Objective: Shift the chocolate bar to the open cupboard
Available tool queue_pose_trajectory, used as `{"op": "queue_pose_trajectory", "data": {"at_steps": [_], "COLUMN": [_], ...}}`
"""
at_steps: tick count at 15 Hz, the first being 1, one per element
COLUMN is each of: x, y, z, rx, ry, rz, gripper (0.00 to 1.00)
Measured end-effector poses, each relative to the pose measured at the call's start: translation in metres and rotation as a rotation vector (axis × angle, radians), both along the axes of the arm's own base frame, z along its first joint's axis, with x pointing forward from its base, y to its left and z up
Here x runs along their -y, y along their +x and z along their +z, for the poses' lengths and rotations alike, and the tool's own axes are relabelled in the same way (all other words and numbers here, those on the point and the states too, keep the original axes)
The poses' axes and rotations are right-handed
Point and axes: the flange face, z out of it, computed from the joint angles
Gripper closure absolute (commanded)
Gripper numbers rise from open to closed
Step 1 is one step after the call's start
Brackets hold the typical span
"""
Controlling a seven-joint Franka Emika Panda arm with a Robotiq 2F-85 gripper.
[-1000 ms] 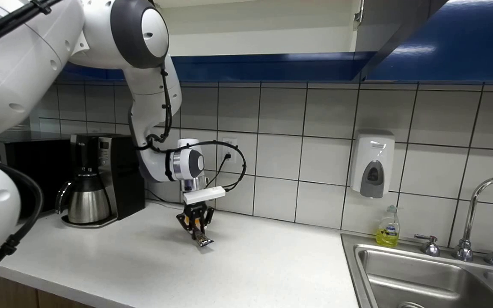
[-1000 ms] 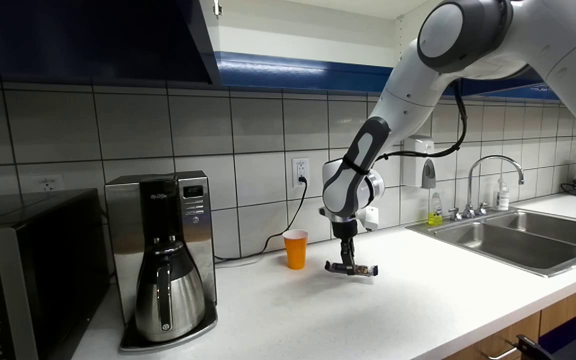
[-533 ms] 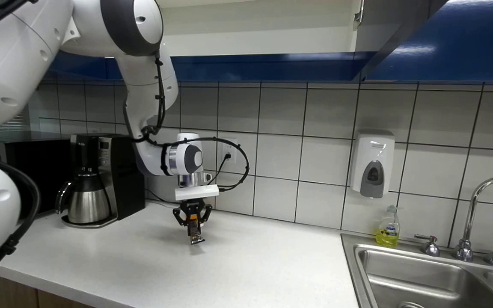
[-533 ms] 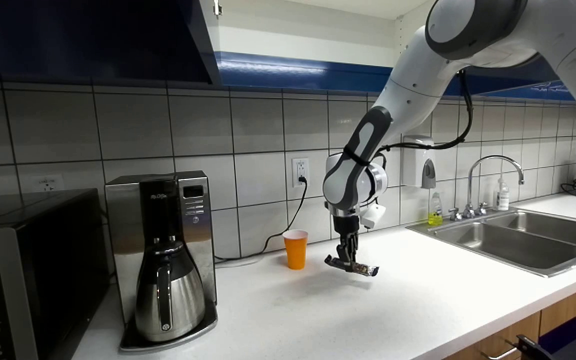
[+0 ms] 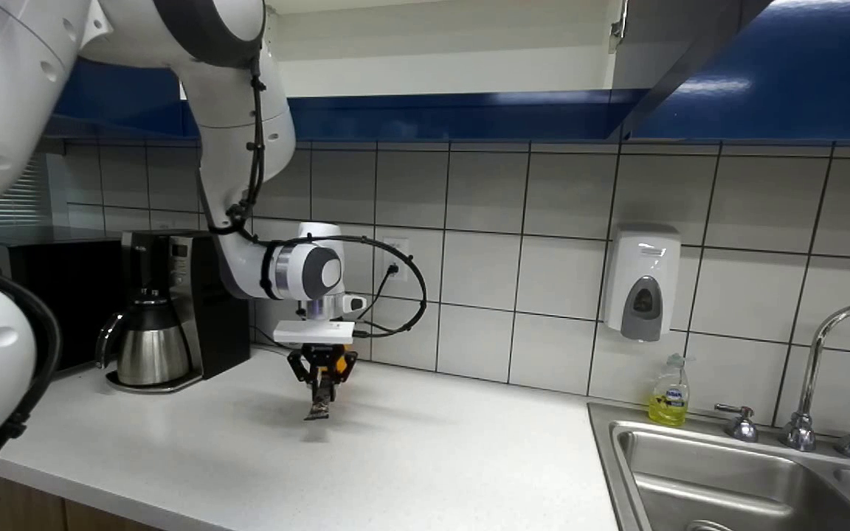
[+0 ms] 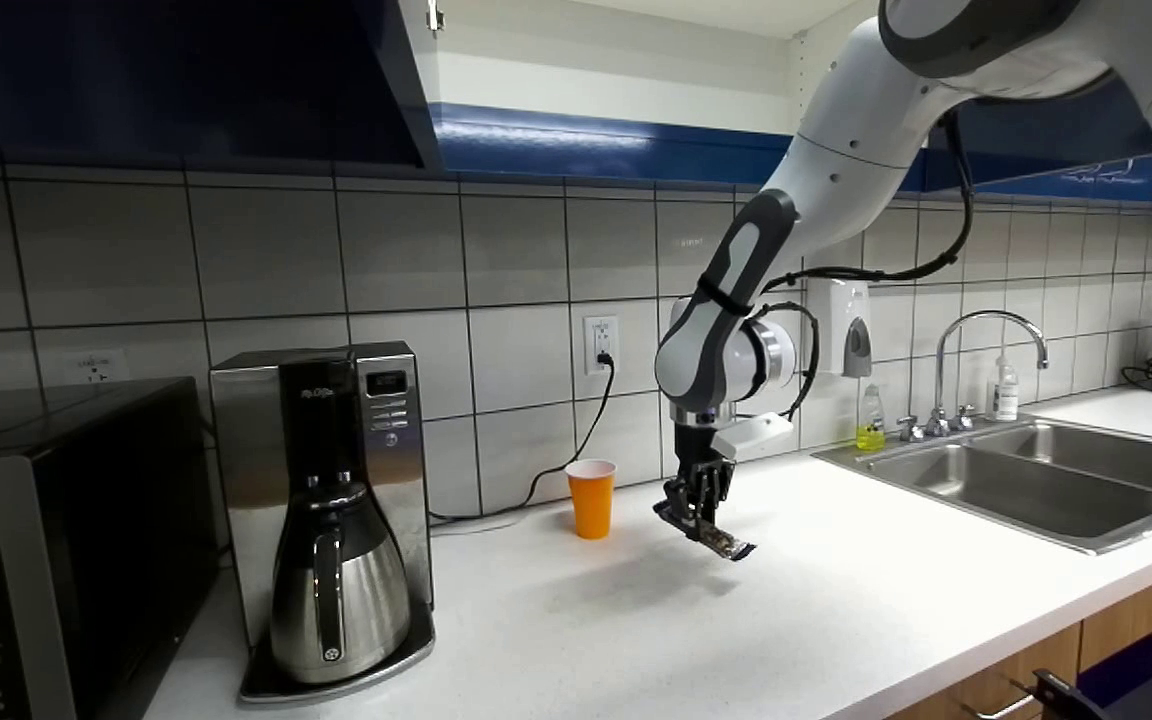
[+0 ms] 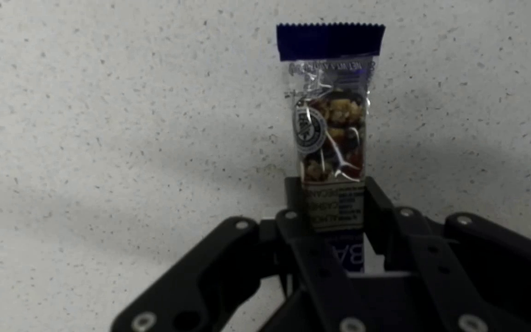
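The chocolate bar (image 7: 332,129) is a thin wrapped bar with a dark blue end and a clear window showing nuts. My gripper (image 7: 333,203) is shut on it across its middle part, a finger along each long side. In both exterior views the bar (image 5: 318,410) (image 6: 726,545) hangs below the gripper (image 5: 322,391) (image 6: 702,522), a little above the white counter, with its shadow beneath. Its rear part is partly hidden by the gripper in the wrist view. The open cupboard (image 5: 440,70) (image 6: 606,85), pale inside with a blue lower edge, is on the wall high above the gripper.
An orange cup (image 6: 592,500) stands on the counter near the gripper. The coffee maker (image 6: 336,590) and black microwave (image 6: 126,520) stand at one end. A sink (image 5: 606,442), soap bottle (image 5: 668,402) and wall dispenser (image 5: 643,284) are at the other. Blue cupboard doors (image 5: 772,88) stick out.
My gripper has risen slightly and turned, with the bar turning in it. In an exterior view it has shifted left. The arm's upper links have moved up and back. The cup has not moved.
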Motion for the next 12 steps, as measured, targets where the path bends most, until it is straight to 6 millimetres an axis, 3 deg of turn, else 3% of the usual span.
{"op": "queue_pose_trajectory", "data": {"at_steps": [12], "x": [-0.013], "y": [-0.062], "z": [0.029], "rx": [0.017], "ry": [0.004], "rz": [-0.121], "gripper": [0.92]}}
